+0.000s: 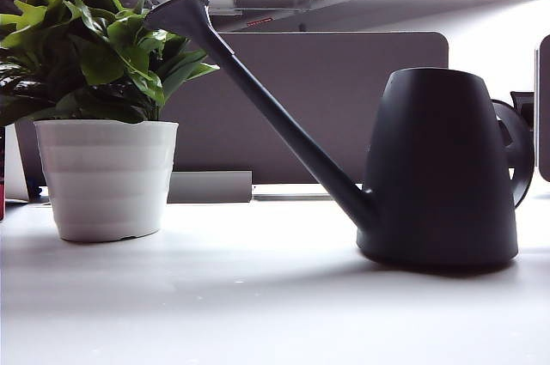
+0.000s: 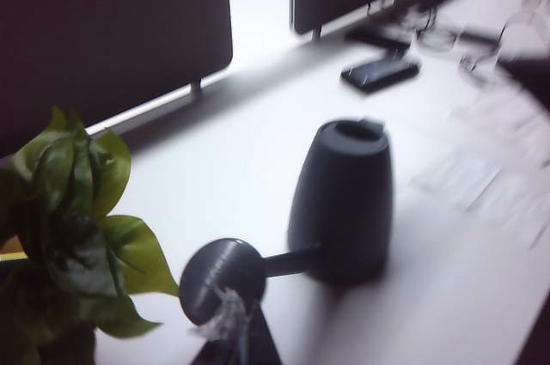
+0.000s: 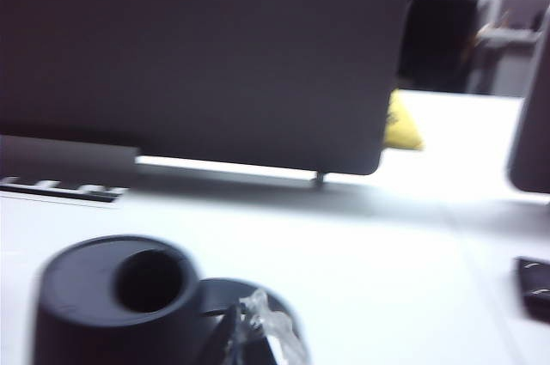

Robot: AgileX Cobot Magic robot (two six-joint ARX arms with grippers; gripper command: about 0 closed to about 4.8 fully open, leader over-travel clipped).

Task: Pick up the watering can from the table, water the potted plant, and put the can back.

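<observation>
The matte dark grey-black watering can (image 1: 438, 167), with a cone-shaped body and a long thin spout, stands upright on the wide white-grey desk (image 1: 258, 296). In the exterior view it is at 3 o'clock, and its flared spout tip reaches toward the bushy green potted plant (image 1: 103, 124) in a white ribbed pot at 9 o'clock, well apart from the can body.

The left gripper (image 2: 234, 331) hovers above the spout tip; it is closed, and it holds nothing. The right gripper (image 3: 249, 335) is closed and empty, just beside the can's open top.

The can looks stiff and smooth, so probably a little slippery, and heavier if there is water inside. I judge the loop handle (image 1: 516, 152) at the back the best place to hold, because the thin spout would give a poor, tilting grip.
</observation>
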